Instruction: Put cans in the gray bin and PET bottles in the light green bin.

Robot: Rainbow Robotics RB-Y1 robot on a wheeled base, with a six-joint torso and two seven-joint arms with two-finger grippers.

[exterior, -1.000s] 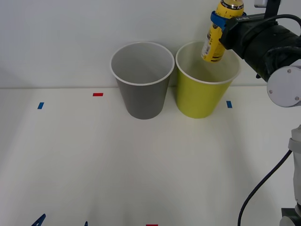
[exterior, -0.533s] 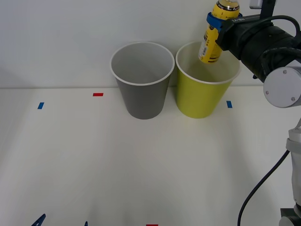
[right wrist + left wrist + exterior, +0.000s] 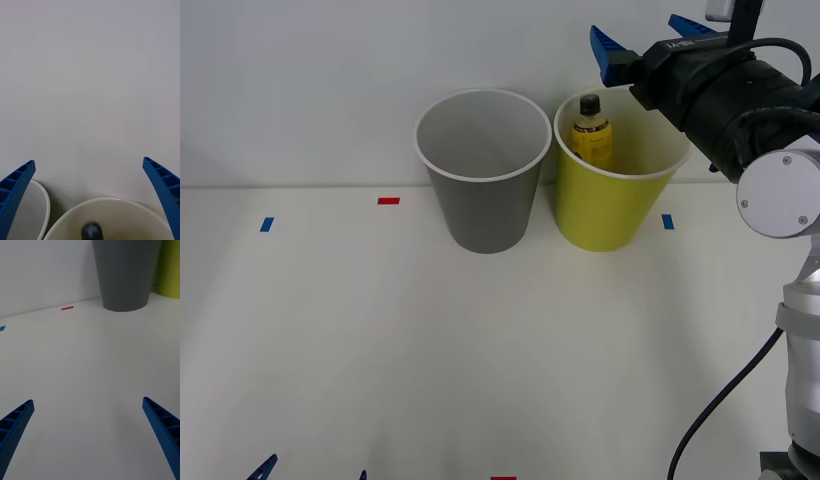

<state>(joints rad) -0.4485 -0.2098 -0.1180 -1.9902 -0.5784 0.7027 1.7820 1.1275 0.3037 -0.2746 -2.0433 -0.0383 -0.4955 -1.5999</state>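
The PET bottle (image 3: pixel 591 131) stands upright inside the light green bin (image 3: pixel 616 213), black cap up, against the side wall nearest the gray bin (image 3: pixel 483 205), which sits just beside it. Above the light green bin hangs the right gripper (image 3: pixel 650 35), fingers spread wide and empty. The left gripper (image 3: pixel 90 438), fingers also apart, hovers low over the table (image 3: pixel 380 330), well in front of the gray bin.

Overhead front view; 2 wrist views
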